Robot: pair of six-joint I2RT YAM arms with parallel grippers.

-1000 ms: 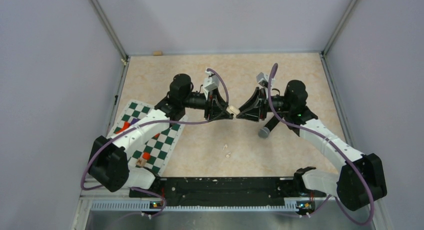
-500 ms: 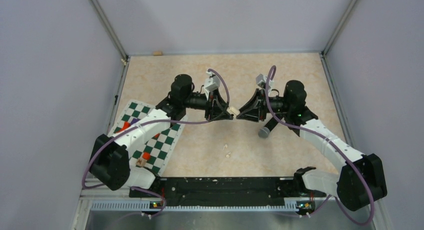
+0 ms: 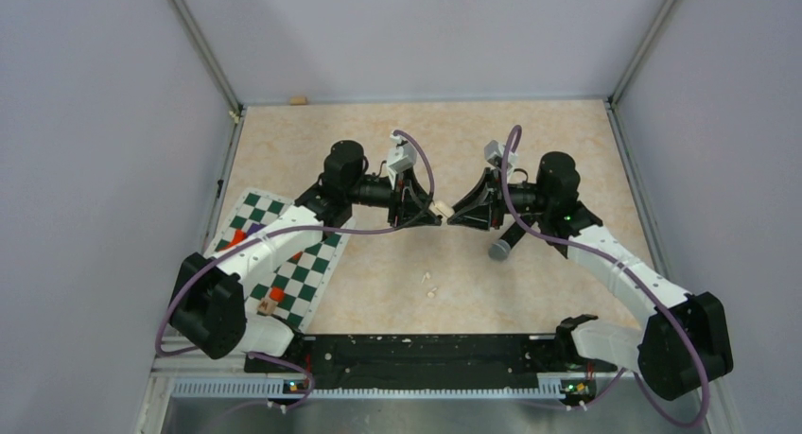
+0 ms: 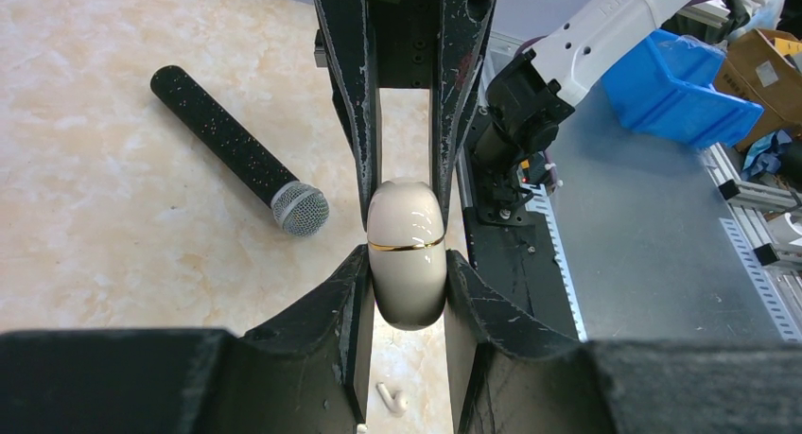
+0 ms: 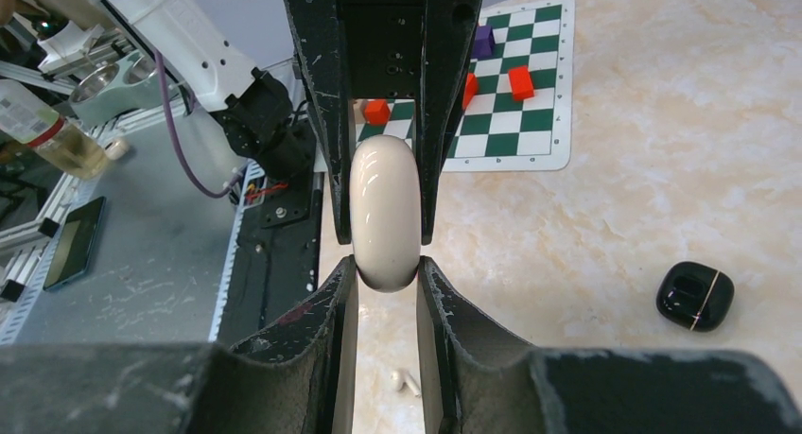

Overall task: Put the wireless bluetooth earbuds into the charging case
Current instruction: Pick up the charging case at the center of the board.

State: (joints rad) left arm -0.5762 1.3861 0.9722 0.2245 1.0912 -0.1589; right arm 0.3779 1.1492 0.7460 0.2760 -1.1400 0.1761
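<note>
A cream charging case [image 3: 440, 208] with a gold seam hangs in the air between both arms, its lid closed. My left gripper [image 4: 407, 264] is shut on one end of the case [image 4: 407, 283]. My right gripper [image 5: 386, 269] is shut on its other end [image 5: 385, 207]. Two white earbuds [image 3: 430, 284] lie on the table below the case. One shows in the left wrist view [image 4: 392, 398] and one in the right wrist view [image 5: 407, 382]. The black earbuds are out of view.
A black microphone [image 3: 506, 240] lies under the right arm and also shows in the left wrist view [image 4: 236, 155]. A closed black case [image 5: 695, 296] sits on the table. A checkered mat [image 3: 303, 273] with small blocks lies at the left.
</note>
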